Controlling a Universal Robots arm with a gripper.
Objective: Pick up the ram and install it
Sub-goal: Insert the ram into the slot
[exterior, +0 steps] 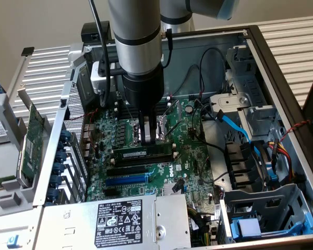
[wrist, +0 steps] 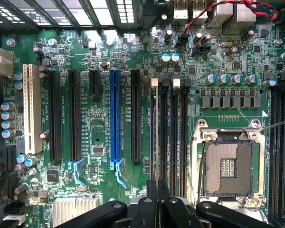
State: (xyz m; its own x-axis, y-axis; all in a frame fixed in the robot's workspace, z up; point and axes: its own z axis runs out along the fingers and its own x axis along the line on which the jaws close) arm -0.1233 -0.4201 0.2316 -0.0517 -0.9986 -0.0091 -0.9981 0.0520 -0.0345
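Looking into the open case (exterior: 281, 67), you see the arm (exterior: 135, 31) come down from above over the board (exterior: 188, 161). Take the blue slot (exterior: 126, 179) as your mark.

In the exterior view, the supply (exterior: 120, 219) with its white-printed label sits on the near side of the blue slot, just past the board's edge. A green card (exterior: 34, 140) stands well apart from the blue slot, outside the case wall toward the exterior view's left.

The ram (exterior: 141, 154) lies parallel to the blue slot, with one black slot (exterior: 128, 169) between the two. It stands on edge in a memory slot, white label facing the camera, level along its length. Whether it is pressed fully home you cannot tell.

The gripper (exterior: 151, 136) hangs straight over the ram's middle, on the far side of the blue slot. In the wrist view its fingers (wrist: 149, 209) are drawn together, with only a thin line between them. That line runs on into the memory slot two over from the blue slot, so the claw is pinching the ram's top edge.

The bare socket (wrist: 226, 166) lies beyond the memory slots, farther again from the blue slot.
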